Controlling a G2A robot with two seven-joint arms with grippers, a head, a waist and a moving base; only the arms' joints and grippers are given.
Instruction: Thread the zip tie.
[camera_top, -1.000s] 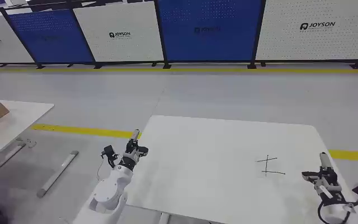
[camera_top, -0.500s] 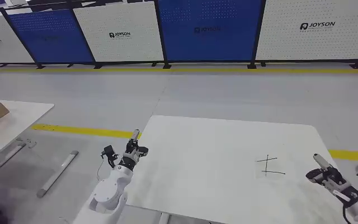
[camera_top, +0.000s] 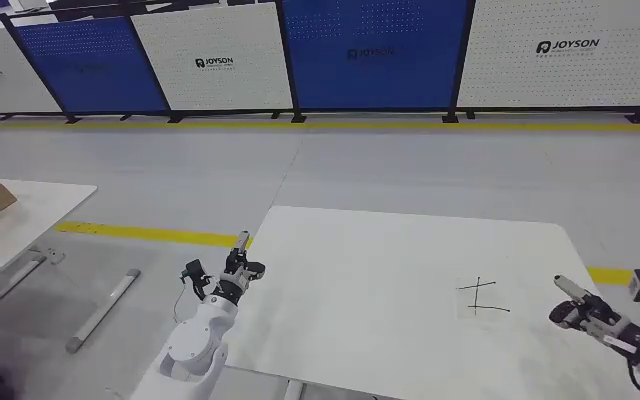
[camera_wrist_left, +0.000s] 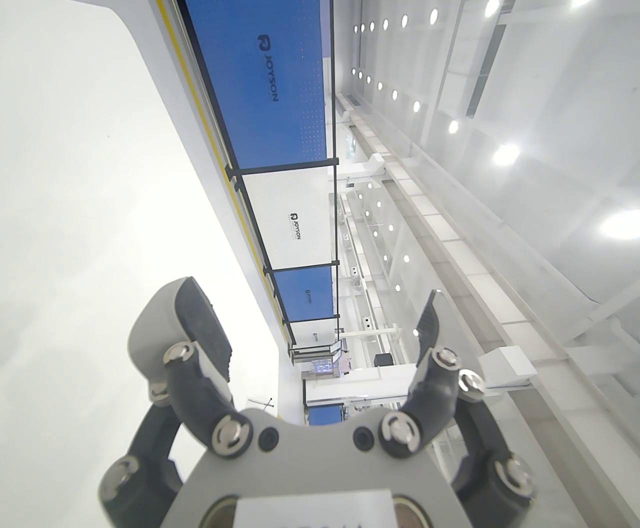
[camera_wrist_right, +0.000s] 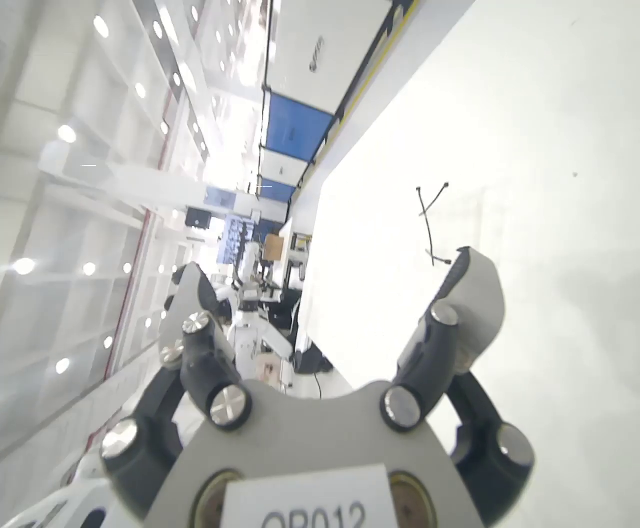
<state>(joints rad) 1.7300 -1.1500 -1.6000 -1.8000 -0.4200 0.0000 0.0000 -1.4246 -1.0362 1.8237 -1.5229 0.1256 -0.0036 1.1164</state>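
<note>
Right pincer (camera_top: 563, 298) turned toward zip ties (camera_top: 482, 297), left pincer (camera_top: 240, 252) unmoved

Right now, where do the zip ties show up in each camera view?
Top view: zip ties crossed on the white table, near the right gripper.
Left wrist view: tiny, far across the table, between the fingers of the left gripper.
Right wrist view: on the table, just past the right gripper.
Shared landmark: yellow floor line beyond the table.

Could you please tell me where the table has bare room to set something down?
Bare: the wide stretch of table between the left gripper and the crossed zip ties, and the far strip behind the ties. Tight: the gap between the zip ties and the right gripper.
</note>
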